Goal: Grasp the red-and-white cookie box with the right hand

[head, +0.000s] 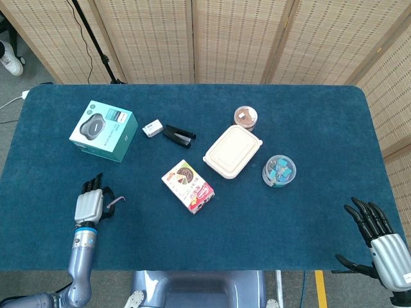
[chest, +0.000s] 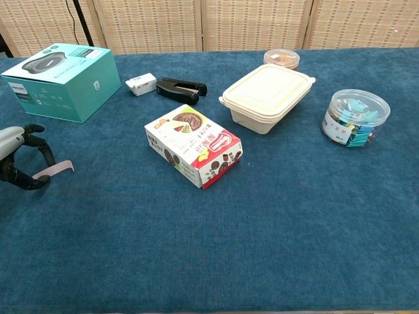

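Right hand [head: 379, 240] sits spread and empty at the table's near right corner, well apart from the red-and-white cookie box [head: 187, 186] lying mid-table beside the cream lunch box [head: 232, 151], so a long reach risks knocking the box askew.

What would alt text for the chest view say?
A red-and-white cookie box lies mid-table on blue cloth, untouched. Behind it sit a teal box, stapler, cream container and clip tub; the left hand shows at the left edge.
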You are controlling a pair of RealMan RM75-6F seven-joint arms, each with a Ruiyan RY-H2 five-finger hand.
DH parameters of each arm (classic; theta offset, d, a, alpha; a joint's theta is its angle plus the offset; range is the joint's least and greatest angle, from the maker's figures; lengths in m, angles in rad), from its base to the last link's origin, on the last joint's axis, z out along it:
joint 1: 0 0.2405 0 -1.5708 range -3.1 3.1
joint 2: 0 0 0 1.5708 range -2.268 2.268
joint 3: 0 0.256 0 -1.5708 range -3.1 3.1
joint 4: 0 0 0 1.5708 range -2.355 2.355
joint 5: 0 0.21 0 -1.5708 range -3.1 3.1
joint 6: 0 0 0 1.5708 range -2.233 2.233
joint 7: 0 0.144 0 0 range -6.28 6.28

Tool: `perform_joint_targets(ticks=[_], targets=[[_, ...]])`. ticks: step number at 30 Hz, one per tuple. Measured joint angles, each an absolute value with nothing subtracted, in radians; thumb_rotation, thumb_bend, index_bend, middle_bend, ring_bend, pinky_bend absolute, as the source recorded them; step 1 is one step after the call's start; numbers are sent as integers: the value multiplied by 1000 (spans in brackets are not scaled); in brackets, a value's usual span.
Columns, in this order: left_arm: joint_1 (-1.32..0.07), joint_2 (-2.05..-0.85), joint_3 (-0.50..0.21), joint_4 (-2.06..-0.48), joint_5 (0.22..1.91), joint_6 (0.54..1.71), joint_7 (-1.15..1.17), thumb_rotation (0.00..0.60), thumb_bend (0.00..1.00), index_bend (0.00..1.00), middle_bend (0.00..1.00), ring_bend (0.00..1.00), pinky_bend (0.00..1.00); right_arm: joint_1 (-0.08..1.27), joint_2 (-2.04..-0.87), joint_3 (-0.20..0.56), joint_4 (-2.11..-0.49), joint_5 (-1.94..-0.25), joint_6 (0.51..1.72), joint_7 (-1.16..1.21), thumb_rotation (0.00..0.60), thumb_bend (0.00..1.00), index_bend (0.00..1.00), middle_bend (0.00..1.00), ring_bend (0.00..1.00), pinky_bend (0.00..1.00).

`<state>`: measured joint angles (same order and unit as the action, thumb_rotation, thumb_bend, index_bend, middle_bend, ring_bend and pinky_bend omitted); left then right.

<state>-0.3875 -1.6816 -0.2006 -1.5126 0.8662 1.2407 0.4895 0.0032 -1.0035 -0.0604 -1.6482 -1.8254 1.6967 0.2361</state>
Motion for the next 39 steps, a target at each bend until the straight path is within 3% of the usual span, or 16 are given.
perform_joint_targets(ticks=[29, 39], targets=[[-392, -1686, -189, -1508, 872, 1248, 484, 600, 503, 587, 0, 0, 0, 7, -998, -66, -1649, -1824, 1688, 251, 600, 0, 0, 0, 0, 0], [-390, -1637, -177, -1616, 994, 1324, 508, 600, 503, 589, 0, 0, 0, 8, -996, -68, -1651, -1825, 1688, 255, 600, 0, 0, 0, 0, 0]])
